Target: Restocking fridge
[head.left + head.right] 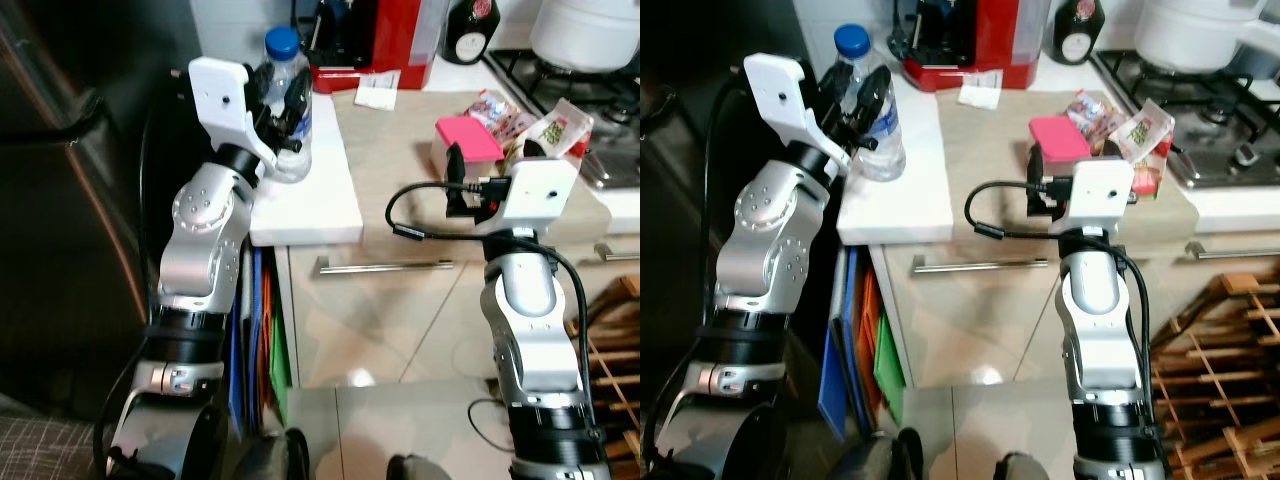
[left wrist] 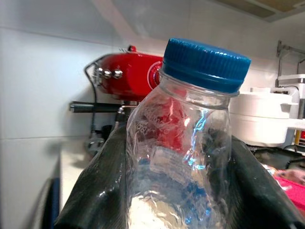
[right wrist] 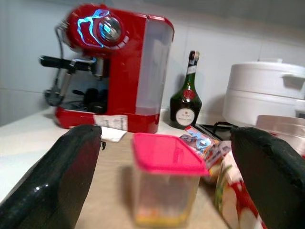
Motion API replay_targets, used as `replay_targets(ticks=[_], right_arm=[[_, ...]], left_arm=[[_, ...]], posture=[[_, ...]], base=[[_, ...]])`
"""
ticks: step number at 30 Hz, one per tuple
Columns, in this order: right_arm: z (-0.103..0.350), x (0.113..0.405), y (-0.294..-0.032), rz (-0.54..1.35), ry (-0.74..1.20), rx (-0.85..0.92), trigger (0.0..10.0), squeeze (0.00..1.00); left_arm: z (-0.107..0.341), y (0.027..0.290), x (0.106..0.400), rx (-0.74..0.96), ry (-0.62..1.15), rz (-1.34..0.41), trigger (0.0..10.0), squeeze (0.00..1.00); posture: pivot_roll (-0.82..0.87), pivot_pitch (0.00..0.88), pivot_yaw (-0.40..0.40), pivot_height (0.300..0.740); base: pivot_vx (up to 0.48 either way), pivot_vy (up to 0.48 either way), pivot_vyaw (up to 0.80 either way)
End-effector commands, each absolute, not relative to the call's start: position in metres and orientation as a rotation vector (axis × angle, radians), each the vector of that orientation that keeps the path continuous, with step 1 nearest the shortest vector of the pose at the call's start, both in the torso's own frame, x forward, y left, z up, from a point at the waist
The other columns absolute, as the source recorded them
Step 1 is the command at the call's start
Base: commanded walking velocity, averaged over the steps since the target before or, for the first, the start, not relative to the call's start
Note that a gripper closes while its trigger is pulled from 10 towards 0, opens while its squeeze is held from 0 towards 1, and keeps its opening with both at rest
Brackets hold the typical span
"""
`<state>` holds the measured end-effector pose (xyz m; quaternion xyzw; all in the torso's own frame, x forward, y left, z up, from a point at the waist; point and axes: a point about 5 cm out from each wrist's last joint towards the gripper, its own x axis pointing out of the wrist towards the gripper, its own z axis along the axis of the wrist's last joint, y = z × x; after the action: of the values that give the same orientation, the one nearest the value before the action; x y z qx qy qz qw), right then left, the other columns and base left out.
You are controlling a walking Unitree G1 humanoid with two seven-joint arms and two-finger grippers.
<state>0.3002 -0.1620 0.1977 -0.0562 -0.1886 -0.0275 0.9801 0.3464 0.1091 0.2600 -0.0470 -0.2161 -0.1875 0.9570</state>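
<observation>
- Bottle (image 1: 285,100): clear ribbed plastic, blue screw cap, standing near the counter's (image 1: 400,160) left front corner on a white slab, clamped between the left hand's (image 1: 282,112) black fingers.
- Right hand (image 3: 162,176), fingers apart, faces a pink-lidded translucent tub (image 3: 167,179) at the counter's front edge.

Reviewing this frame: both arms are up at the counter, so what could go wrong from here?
The left gripper closes on a thin clear water bottle near the counter's edge; a hard squeeze could crumple it, a loose one drop it. The right gripper stands open before the pink-lidded container, with snack packets close beside it, which a finger could knock.
</observation>
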Motion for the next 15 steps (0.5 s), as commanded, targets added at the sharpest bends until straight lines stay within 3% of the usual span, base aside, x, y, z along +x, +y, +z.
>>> replay_targets(ticks=[1,15], right_arm=[[0.2000,0.2995,-0.1627,-0.057,-0.394,-0.117,10.0,0.00],[0.1977,0.3001,-0.1608,-0.046,-0.388,-0.117,10.0,0.00]], left_arm=[[0.2629,0.1102,0.3435,-0.085,-0.449,-0.371,10.0,0.00],[0.2637,0.1070,0.3413,-0.080,-0.440,-0.377,10.0,0.00]], posture=[[-0.09,0.000,0.068,0.740],[-0.09,0.000,0.070,0.740]], base=[[-0.311,0.000,0.00],[-0.311,0.000,0.00]])
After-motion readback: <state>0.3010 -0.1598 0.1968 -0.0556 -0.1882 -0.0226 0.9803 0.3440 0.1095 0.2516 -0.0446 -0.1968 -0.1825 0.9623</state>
